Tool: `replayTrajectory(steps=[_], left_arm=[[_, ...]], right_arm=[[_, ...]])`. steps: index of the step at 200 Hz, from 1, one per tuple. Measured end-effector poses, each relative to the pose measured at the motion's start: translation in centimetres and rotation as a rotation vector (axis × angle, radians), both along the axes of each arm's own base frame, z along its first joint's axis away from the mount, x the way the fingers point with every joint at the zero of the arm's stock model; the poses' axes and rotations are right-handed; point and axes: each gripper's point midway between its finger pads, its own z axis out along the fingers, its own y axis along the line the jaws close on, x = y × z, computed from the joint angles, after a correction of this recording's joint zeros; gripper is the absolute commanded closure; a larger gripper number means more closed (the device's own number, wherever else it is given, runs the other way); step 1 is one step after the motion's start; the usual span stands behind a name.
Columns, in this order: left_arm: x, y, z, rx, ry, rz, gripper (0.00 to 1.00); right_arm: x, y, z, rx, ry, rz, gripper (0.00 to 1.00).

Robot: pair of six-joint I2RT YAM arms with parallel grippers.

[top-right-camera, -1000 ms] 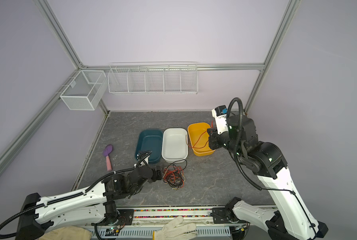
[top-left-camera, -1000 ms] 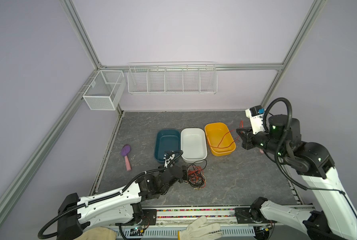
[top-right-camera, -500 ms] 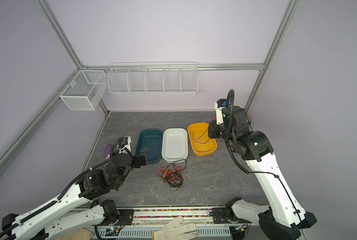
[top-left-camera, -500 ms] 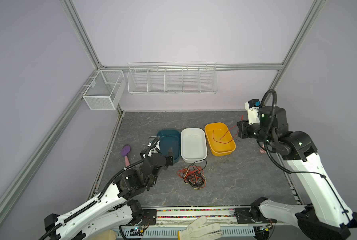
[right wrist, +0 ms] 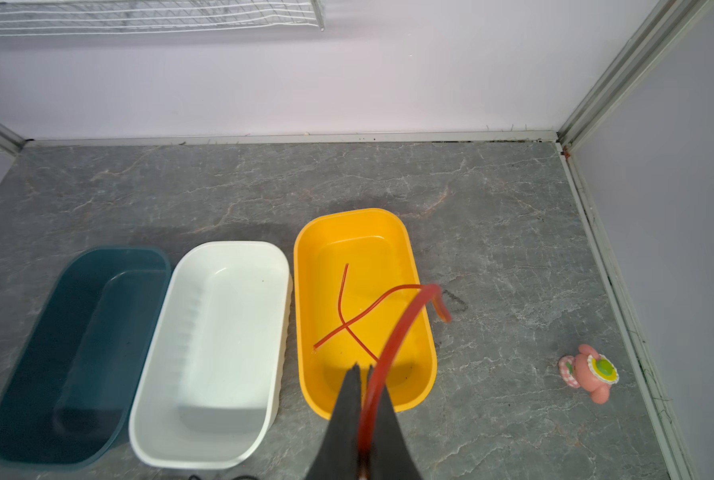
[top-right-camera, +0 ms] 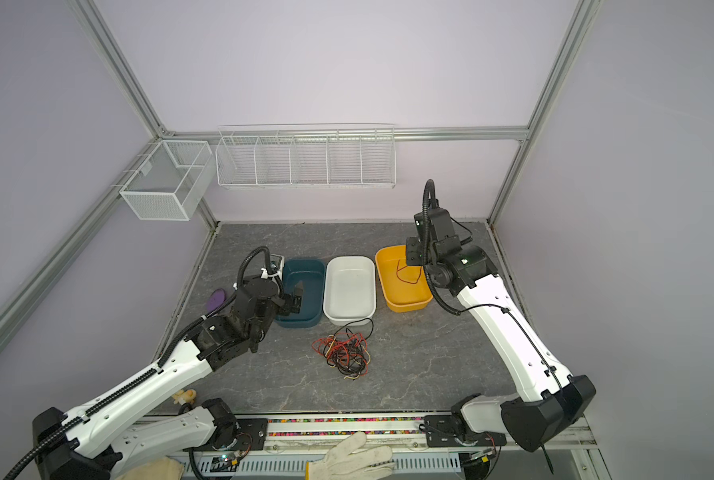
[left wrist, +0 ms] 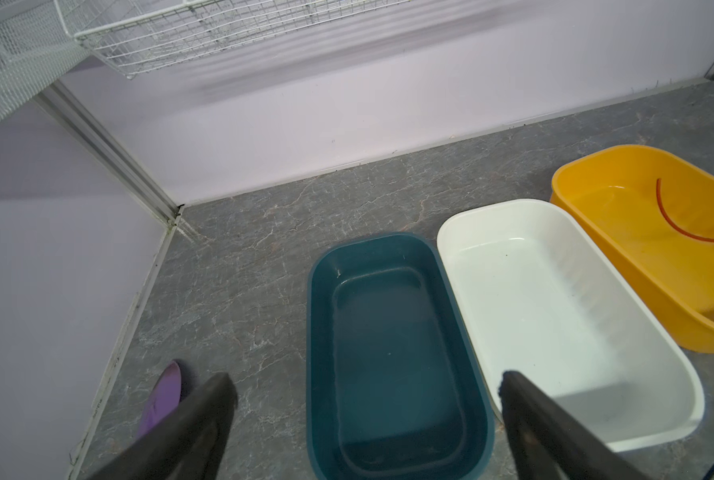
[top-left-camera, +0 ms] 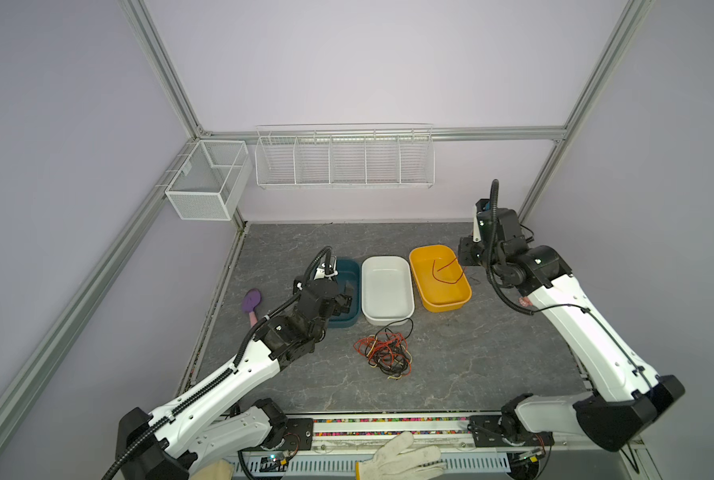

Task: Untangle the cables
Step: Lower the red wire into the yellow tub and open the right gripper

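Note:
A tangle of red, black and pale yellow cables [top-left-camera: 382, 351] [top-right-camera: 343, 351] lies on the grey floor in front of the white tub [top-left-camera: 386, 259]. A single red cable [right wrist: 347, 316] [top-left-camera: 444, 272] lies looped in the yellow tub [top-left-camera: 446, 307] [right wrist: 305, 249]. It rises over the tub's rim into my right gripper [right wrist: 363, 368], which is shut on it above the tub's right side. My left gripper [left wrist: 365, 380] [top-left-camera: 345, 301] hangs open and empty over the near end of the teal tub [left wrist: 318, 266], well clear of the tangle.
A purple brush [top-left-camera: 250, 301] lies left of the teal tub. A pink toy [right wrist: 588, 372] sits by the right wall. White wire baskets [top-left-camera: 343, 158] hang on the back wall. A work glove [top-left-camera: 401, 459] rests on the front rail.
My left gripper has drawn back from the tangle and risen over the teal tub. My right gripper has carried the red cable back and left over the yellow tub.

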Motion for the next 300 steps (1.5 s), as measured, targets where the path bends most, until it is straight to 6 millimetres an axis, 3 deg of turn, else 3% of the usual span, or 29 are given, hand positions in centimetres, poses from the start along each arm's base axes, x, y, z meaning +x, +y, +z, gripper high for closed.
replayTrajectory(steps=[51,90,163,208,247,300], left_arm=[[-0.3,0.3,-2.0,0.04,-0.026,-0.027,0.01],[-0.3,1.5,-0.8,0.042,-0.066,0.027,0.01],[-1.2,3.2,2.8,-0.033,-0.166,0.072,0.01],[-1.2,3.2,2.7,-0.032,-0.166,0.069,0.01],[-1.2,3.1,2.7,-0.029,-0.165,0.065,0.01],[-1.1,3.0,2.3,-0.017,-0.162,0.062,0.01]], right_arm=[[3.9,0.6,-4.1,-0.05,0.036,-0.04,0.94],[5.3,1.8,-8.2,-0.05,0.111,-0.023,0.93],[5.3,3.9,-14.7,0.008,0.259,0.022,0.93],[5.5,4.5,-18.4,0.051,0.356,0.015,0.93],[5.8,3.5,-21.3,0.123,0.451,-0.028,0.93],[5.2,3.4,-22.1,0.153,0.493,-0.038,0.93]])
